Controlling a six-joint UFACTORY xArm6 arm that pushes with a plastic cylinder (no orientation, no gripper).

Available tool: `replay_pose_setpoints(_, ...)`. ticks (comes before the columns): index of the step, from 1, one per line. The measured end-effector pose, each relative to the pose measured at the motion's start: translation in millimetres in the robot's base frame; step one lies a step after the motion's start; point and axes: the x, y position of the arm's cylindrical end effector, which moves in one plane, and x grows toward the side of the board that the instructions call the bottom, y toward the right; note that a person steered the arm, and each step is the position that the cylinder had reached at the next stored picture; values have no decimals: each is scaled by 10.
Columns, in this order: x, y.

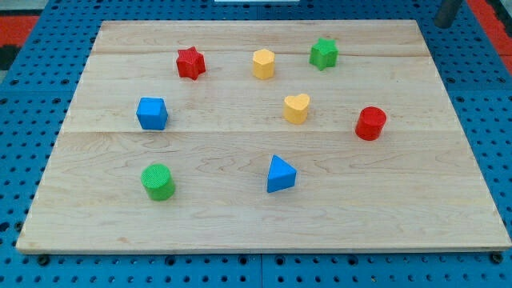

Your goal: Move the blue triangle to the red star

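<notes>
The blue triangle (280, 174) lies on the wooden board (264, 224), a little right of centre and toward the view's bottom. The red star (190, 63) sits near the view's top, left of centre, well apart from the triangle. My rod shows only at the view's top right corner, and my tip (442, 24) is just past the board's top right corner, over the blue pegboard. It is far from both blocks and touches nothing.
A blue cube (152, 114) and a green cylinder (158, 182) stand at the left. A yellow hexagon (263, 63), a green star (323, 54), a yellow heart (296, 108) and a red cylinder (370, 123) stand at the upper right.
</notes>
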Motion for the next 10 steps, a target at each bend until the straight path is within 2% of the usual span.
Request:
replay_pose_setpoints(1, 0, 0)
replay_pose_setpoints(2, 238, -76)
replay_pose_setpoints(3, 1089, -363)
replay_pose_setpoints(6, 1547, -471)
replay_pose_setpoints(8, 3319, -658)
replay_pose_setpoints(9, 3583, -1656)
replay_pose_setpoints(10, 3164, -2599)
